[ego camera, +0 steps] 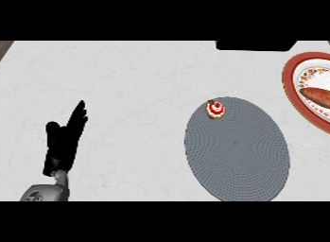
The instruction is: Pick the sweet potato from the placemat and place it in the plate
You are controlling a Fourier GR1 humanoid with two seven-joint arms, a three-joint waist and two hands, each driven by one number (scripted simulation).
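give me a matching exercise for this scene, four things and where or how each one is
Things:
1. sweet potato
2. small cake
3. placemat
4. left hand

Places or states:
a. open, fingers up, resting at the view's left
b. lying on the plate at the right edge
c. grey, flat on the counter left of the plate
d. on the placemat's upper left edge

Pairs: 1-b, 2-d, 3-c, 4-a
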